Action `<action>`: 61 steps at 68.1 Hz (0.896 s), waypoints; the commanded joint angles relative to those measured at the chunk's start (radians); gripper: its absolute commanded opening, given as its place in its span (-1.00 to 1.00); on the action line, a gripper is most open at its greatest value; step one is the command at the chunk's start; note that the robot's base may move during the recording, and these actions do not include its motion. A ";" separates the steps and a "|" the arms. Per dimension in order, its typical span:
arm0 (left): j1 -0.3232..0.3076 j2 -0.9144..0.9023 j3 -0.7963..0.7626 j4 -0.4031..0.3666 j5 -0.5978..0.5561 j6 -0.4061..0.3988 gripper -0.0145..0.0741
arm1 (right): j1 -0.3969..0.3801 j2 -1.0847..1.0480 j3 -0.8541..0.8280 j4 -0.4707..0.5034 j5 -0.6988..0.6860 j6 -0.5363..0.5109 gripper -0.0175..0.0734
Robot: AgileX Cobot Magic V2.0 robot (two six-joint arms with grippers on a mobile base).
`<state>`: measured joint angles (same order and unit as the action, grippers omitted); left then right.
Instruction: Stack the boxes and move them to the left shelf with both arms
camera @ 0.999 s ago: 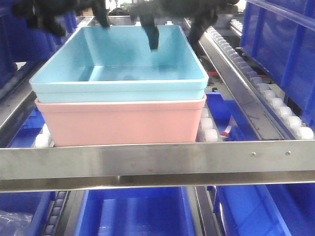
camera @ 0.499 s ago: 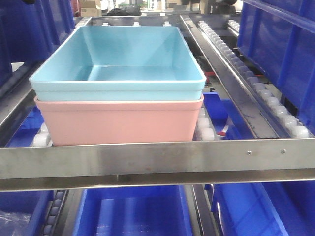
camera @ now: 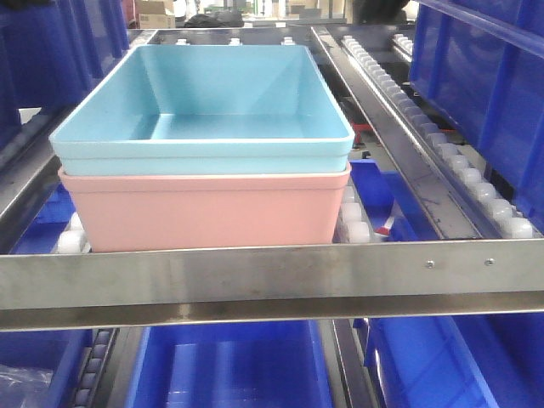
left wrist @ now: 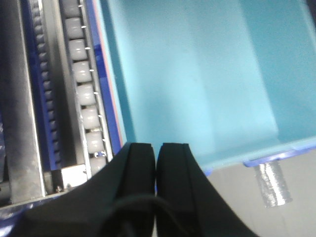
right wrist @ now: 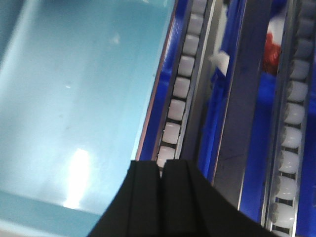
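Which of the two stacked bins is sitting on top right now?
The light blue bin is on top, nested into the salmon pink bin, which sits beneath it on the rollers.

Steel shelf level with flat front rail [camera: 272, 276] and white roller tracks [camera: 353, 223] on both sides. Pink bin [camera: 204, 212] sits directly on the rollers, just behind the rail. Light blue bin [camera: 204, 110] nested in it, 1 stack, upright, square to the rail.
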<state>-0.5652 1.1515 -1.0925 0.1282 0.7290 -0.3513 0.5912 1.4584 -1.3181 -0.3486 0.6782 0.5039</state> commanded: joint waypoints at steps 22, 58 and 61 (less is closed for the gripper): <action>-0.153 -0.527 0.318 0.007 -0.217 0.144 -0.68 | 0.004 -0.618 0.536 -0.040 -0.372 -0.010 -0.50; -0.159 -0.719 0.512 0.007 -0.261 0.144 -0.68 | 0.004 -1.071 0.917 -0.063 -0.563 -0.010 -0.50; -0.159 -0.719 0.512 0.007 -0.261 0.144 -0.68 | 0.004 -1.071 0.917 -0.063 -0.563 -0.010 -0.50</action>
<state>-0.7139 0.4298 -0.5510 0.1297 0.5461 -0.2100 0.5929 0.3846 -0.3733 -0.3900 0.2055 0.5020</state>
